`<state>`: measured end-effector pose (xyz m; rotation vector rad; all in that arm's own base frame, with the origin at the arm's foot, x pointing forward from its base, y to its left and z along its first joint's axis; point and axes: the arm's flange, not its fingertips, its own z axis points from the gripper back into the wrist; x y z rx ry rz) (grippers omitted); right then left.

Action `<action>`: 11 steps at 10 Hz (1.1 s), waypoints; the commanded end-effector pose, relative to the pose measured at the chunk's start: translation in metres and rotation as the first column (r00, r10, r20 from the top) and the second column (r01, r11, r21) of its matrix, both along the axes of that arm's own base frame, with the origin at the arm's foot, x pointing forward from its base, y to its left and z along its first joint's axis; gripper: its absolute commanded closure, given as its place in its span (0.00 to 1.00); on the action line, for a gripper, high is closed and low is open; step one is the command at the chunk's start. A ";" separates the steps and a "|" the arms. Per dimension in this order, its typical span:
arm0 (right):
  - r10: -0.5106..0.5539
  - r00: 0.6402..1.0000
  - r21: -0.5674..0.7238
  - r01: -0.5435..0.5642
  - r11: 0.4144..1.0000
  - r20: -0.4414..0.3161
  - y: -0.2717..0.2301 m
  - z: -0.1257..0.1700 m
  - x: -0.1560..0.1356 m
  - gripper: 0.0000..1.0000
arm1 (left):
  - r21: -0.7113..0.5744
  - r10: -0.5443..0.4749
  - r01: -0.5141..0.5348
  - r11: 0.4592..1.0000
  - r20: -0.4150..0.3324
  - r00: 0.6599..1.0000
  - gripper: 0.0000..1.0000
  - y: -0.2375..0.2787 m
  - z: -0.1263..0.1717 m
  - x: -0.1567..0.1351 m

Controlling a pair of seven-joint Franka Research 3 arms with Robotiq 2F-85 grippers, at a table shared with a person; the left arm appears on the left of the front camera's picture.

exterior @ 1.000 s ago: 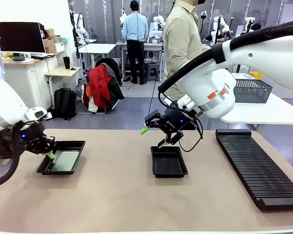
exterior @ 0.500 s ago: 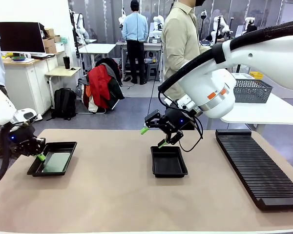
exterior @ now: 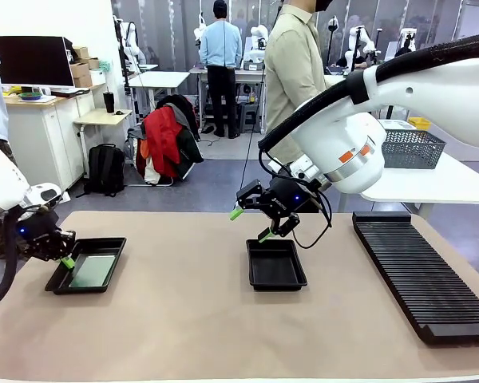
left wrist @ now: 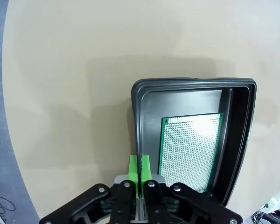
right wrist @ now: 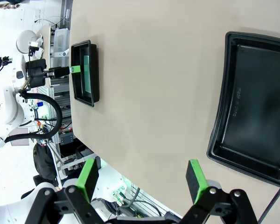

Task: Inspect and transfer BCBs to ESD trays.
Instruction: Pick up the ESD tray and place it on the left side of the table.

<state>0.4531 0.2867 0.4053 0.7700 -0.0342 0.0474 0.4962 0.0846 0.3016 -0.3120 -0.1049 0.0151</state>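
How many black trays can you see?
2. The left tray, held by the left gripper, has a green board inside; the middle tray sits empty near the right gripper. None looks hidden.

Past the jaws of the right gripper [exterior: 251, 224], across the tan table [exterior: 207, 319], grey floor [exterior: 215, 179] runs back to a white work table [exterior: 160, 78] and a chair heaped with red and dark jackets [exterior: 166, 137]. Beyond the jaws of the left gripper [exterior: 64, 260] stand a black backpack [exterior: 105, 169], a small beige side table [exterior: 102, 118] and a white desk [exterior: 40, 120] bearing a dark monitor [exterior: 32, 60] and cardboard boxes [exterior: 81, 68]. To the right of the right jaws, a white table [exterior: 439, 185] carries a grey wire-mesh basket [exterior: 411, 148].
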 end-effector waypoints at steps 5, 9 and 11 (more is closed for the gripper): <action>-0.003 1.000 0.001 0.003 1.000 -0.002 -0.001 0.001 -0.001 0.00 | 0.000 0.000 0.000 1.000 0.000 1.000 0.97 0.000 0.000 0.000; -0.003 1.000 0.001 0.003 1.000 -0.002 -0.001 0.001 -0.001 0.00 | 0.051 0.003 -0.001 0.999 -0.025 1.000 0.62 0.000 0.018 -0.006; -0.003 1.000 0.001 0.003 1.000 -0.002 -0.001 0.001 -0.001 0.00 | 0.112 0.008 -0.004 0.994 -0.042 0.999 0.44 -0.005 0.038 -0.013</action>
